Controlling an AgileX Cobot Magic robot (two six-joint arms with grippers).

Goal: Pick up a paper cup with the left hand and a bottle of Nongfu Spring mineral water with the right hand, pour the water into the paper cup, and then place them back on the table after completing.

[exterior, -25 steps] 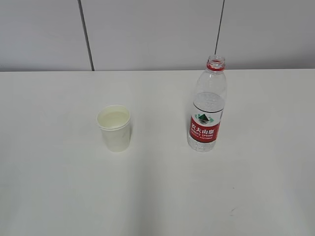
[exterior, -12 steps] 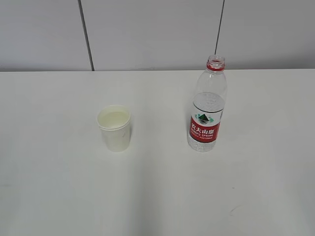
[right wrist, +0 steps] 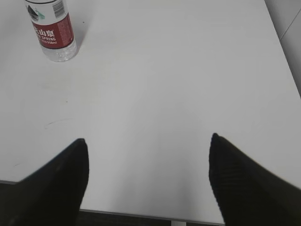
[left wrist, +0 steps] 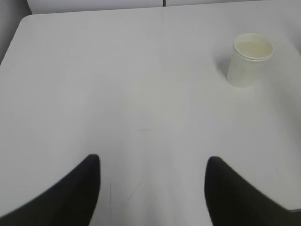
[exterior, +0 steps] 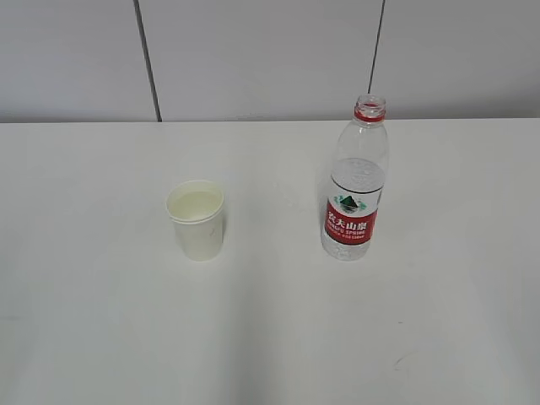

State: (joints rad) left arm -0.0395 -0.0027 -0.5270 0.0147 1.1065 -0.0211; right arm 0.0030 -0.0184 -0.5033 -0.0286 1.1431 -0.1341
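Observation:
A white paper cup (exterior: 197,220) stands upright on the white table (exterior: 101,321), left of centre, with nothing inside it. To its right an uncapped Nongfu Spring bottle (exterior: 354,181) with a red label stands upright, partly filled with clear water. Neither arm shows in the exterior view. In the left wrist view my left gripper (left wrist: 153,162) is open and empty, well back from the cup (left wrist: 249,59) at the upper right. In the right wrist view my right gripper (right wrist: 148,143) is open and empty near the table's front edge, far from the bottle (right wrist: 52,29) at the upper left.
A grey panelled wall (exterior: 253,59) runs behind the table's far edge. The table's front edge (right wrist: 141,214) shows under the right gripper, and its left corner (left wrist: 23,21) shows in the left wrist view.

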